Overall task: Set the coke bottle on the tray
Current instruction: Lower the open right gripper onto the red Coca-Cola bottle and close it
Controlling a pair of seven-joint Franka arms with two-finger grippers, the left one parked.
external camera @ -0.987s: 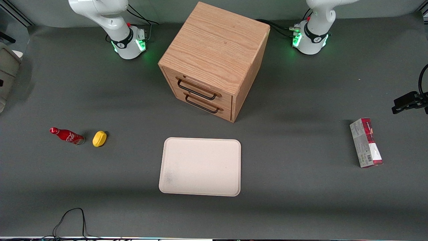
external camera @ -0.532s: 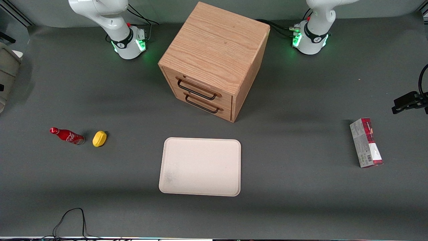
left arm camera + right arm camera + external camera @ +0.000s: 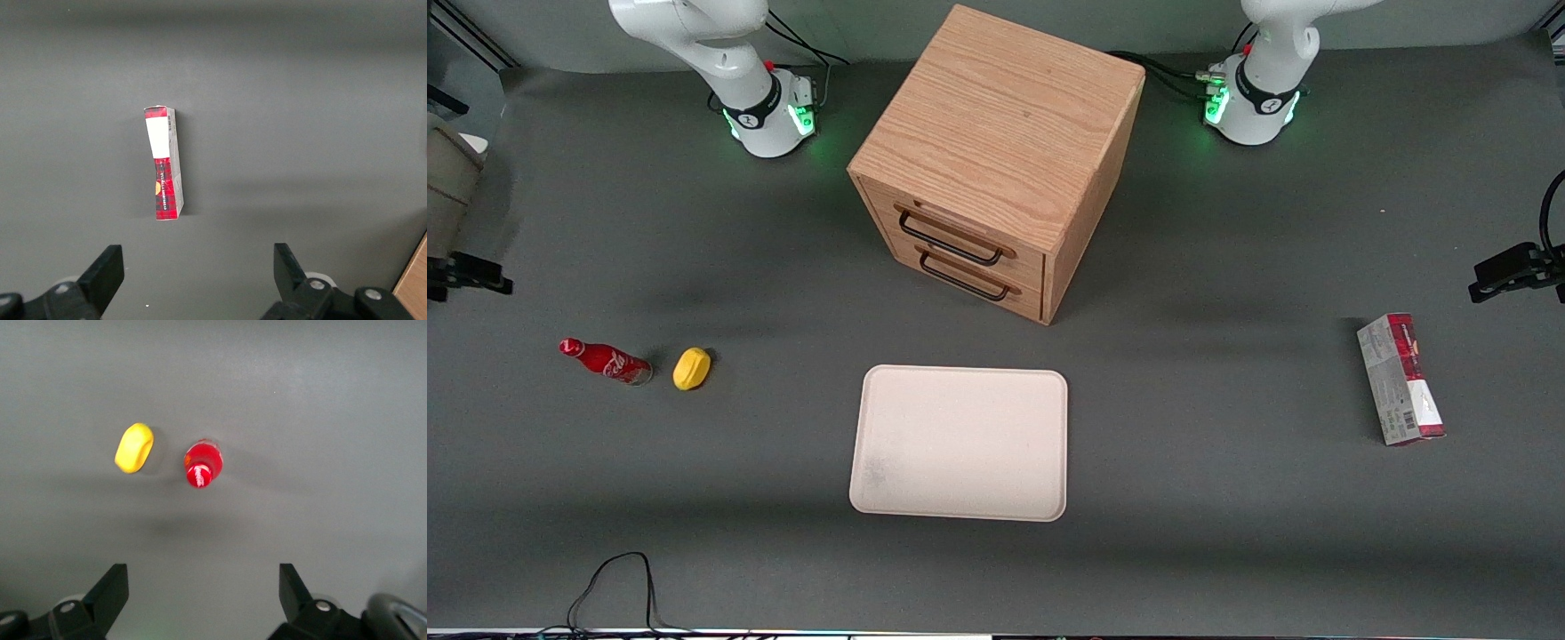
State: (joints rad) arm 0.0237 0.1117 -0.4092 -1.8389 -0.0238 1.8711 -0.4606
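Glossy red on the coke bottle (image 3: pixel 605 360), silvery at its base. Matt cream plastic for the tray (image 3: pixel 960 443). Grained oak-like wood over the cabinet (image 3: pixel 996 156), dark metal handles. Matt grey counter (image 3: pixel 1227 533). Printed card carton (image 3: pixel 1400 378).

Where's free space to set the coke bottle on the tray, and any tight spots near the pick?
The whole tray is bare. Open table lies between the tray and the lemon-shaped lump. Tight spot: the lump sits right beside the coke bottle. The gripper, open, hangs above both.
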